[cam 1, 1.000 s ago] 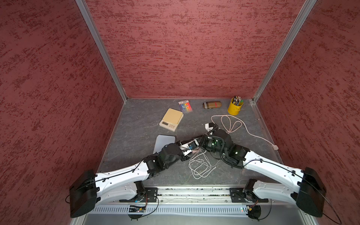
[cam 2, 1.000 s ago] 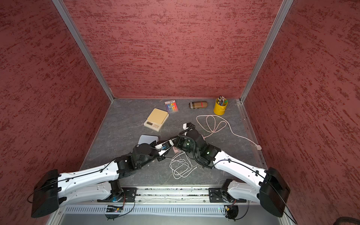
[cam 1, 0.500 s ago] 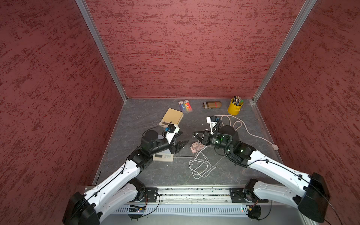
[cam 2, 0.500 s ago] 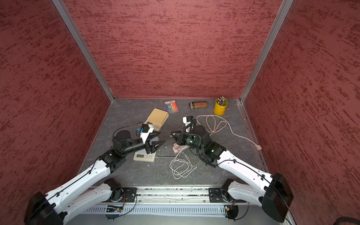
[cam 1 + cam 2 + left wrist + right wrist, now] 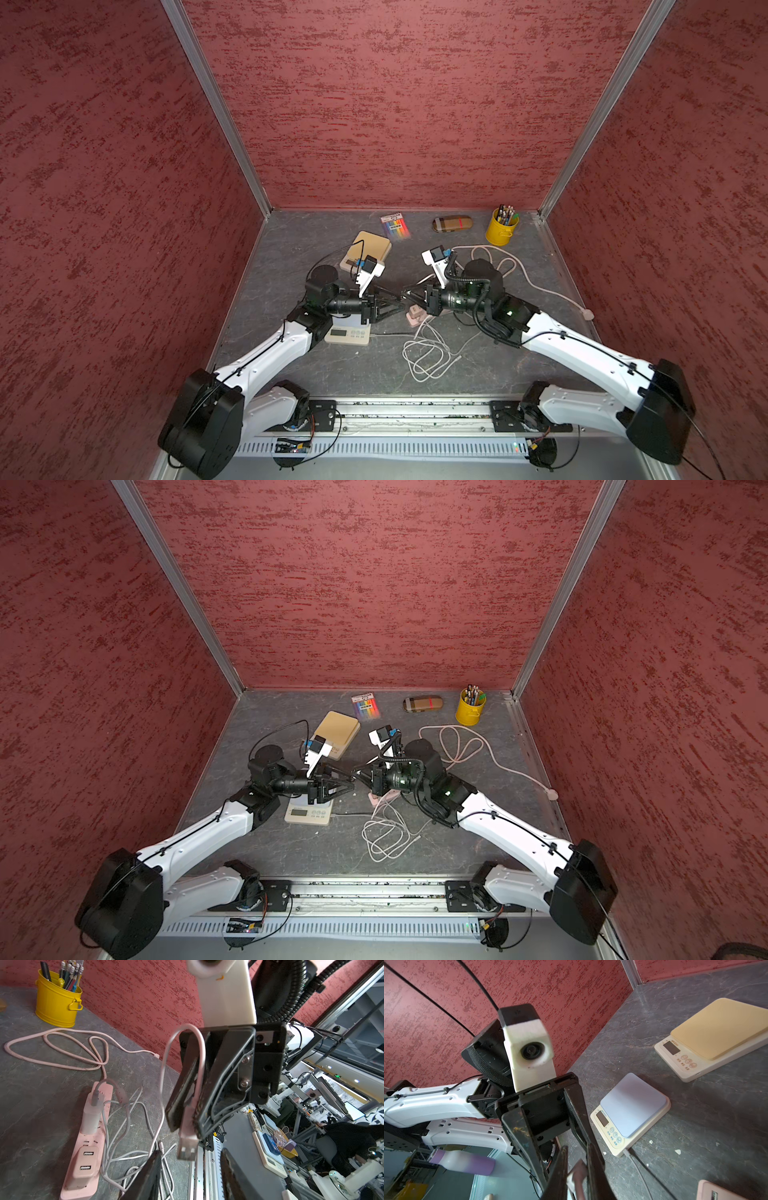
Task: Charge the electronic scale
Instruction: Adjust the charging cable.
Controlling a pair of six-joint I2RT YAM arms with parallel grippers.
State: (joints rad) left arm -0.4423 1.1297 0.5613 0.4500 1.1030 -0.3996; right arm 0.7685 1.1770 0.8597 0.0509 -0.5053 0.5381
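The right pincer (image 5: 186, 1128) is nearly closed on a pale USB plug (image 5: 187, 1147), gripping its body so the metal end sticks out past the fingertips. The plug's long axis runs along those fingers, straight toward the left pincer (image 5: 395, 306). That one faces it tip to tip above the desk (image 5: 332, 374), jaws partly apart and holding nothing, with the plug's end at the mouth of the gap. The blue-topped scale (image 5: 633, 1105) lies flat below the left wrist, a cable (image 5: 627, 1152) in its side port. The pink strip (image 5: 83, 1142) lies just beside it, under the right pincer. A handover looks likely, so the left pincer would need to close across the plug's flat sides. Whether this plug belongs to the scale's cable I cannot trace.
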